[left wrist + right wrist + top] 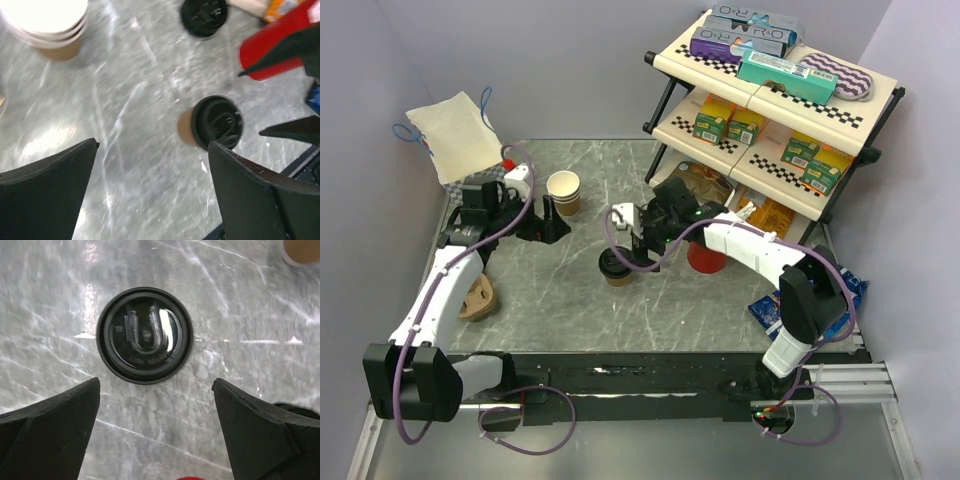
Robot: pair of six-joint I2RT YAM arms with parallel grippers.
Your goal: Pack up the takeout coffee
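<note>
So from the top camera, the left end effector (pixel 554 226) is hovering over the desk (pixel 550 300) around 10 o'clock. Its jaws are standing wide with nothing between them, and a lidless cup (pixel 563 190) is sitting just beside it toward 12. The right end effector (pixel 626 249) is hanging near the middle, also spread wide and empty, and one lidded cup (pixel 614 267) is standing right under it, not gripped. A red cup (pixel 705 258) is peeking out past that arm toward 3 o'clock, and a shelf rack (pixel 770 110) is filling the 1 o'clock corner. On the left wrist camera, the fingers (pixel 45 195) are showing far apart along the bottom. The lidded cup is sitting just right of centre, close to the 4 o'clock finger but not touching it. A loose black lid (pixel 204 16) is showing up at 12, near the red cup at 2, and the lidless cup is glaring white at 11. On the right wrist camera, a black lid is sitting dead centre, with the fingers (pixel 50 430) hanging apart at 7 and 5 and not touching it.
</note>
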